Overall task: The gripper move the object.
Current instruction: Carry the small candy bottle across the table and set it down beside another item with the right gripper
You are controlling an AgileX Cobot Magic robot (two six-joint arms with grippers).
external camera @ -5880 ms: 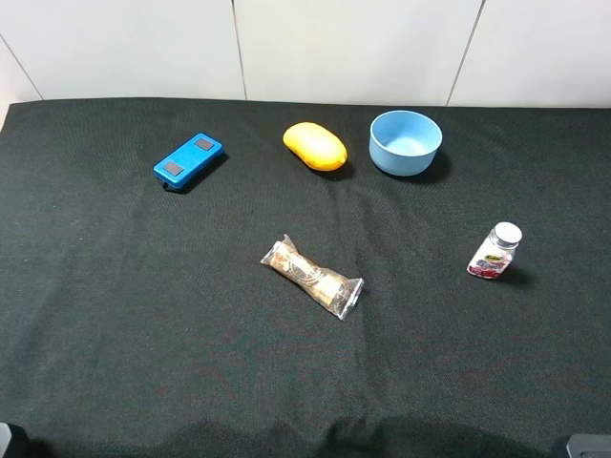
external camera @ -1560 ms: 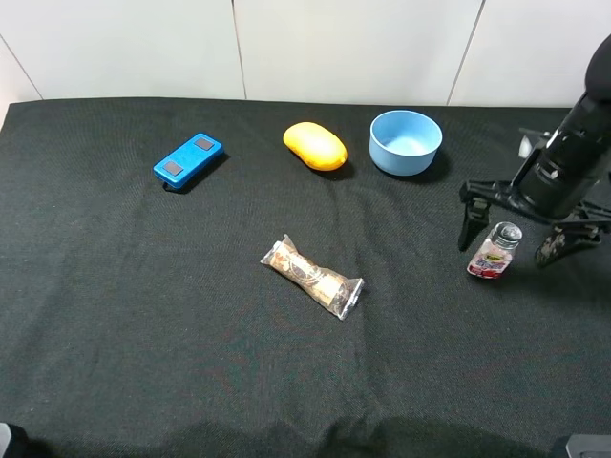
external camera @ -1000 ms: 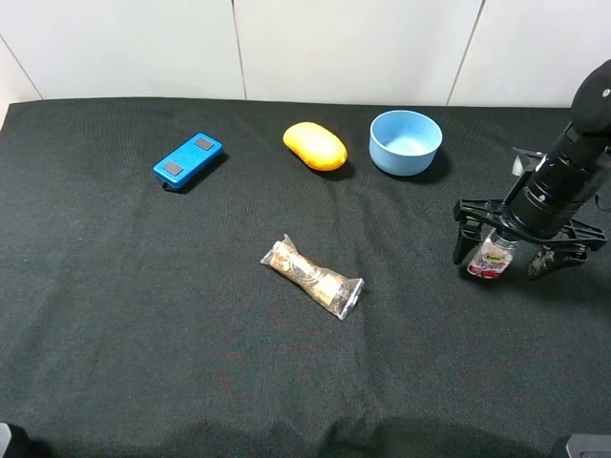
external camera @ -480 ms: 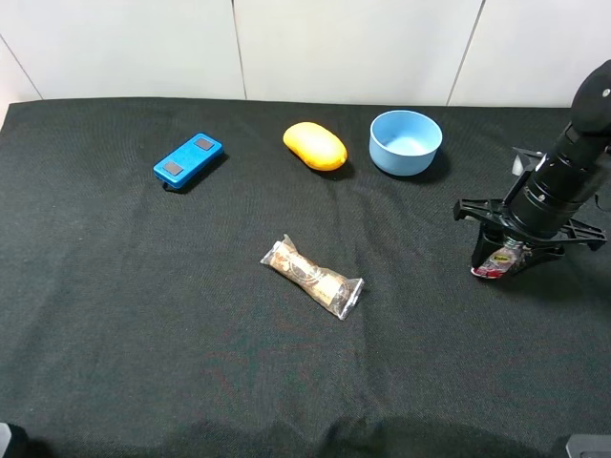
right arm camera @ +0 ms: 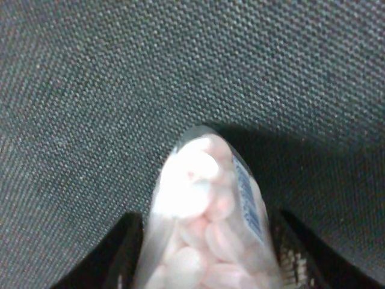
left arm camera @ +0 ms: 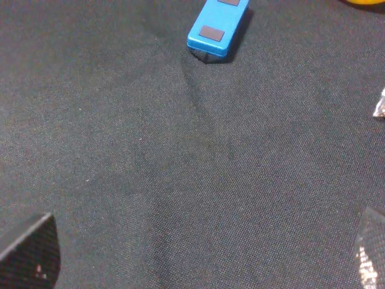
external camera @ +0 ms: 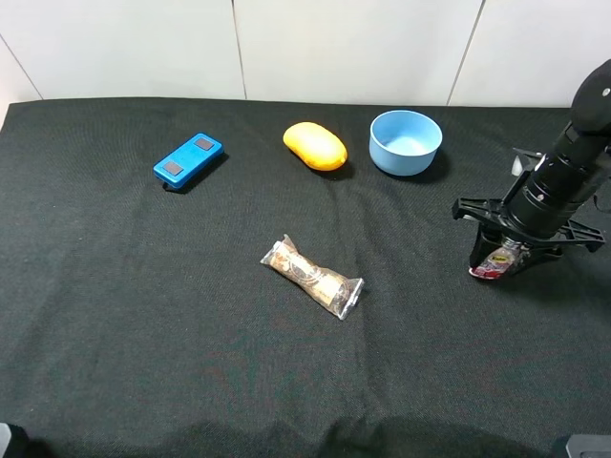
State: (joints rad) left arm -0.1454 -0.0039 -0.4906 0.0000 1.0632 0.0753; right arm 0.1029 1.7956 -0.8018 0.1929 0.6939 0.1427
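Note:
The small clear bottle point(external camera: 494, 263) with a red-and-yellow label stands on the black cloth at the right, its cap hidden under my right gripper point(external camera: 502, 256). That gripper's thin black fingers are closed on the bottle from both sides. In the right wrist view the bottle point(right arm camera: 204, 229) full of pale pink pieces fills the space between the fingers point(right arm camera: 123, 256). My left gripper point(left arm camera: 201, 256) is open and empty above bare cloth, with only its fingertips point(left arm camera: 30, 253) showing at the picture's corners.
A blue bowl point(external camera: 406, 142) stands at the back, left of the right arm. A yellow oval object point(external camera: 315, 146) and a blue flat device point(external camera: 188, 160) lie further left; the device also shows in the left wrist view point(left arm camera: 218, 27). A clear-wrapped brown snack bar point(external camera: 312, 277) lies mid-table.
My right arm came in from the right, lowered over the bottle and closed its fingers on it. In the last half second almost nothing moved.

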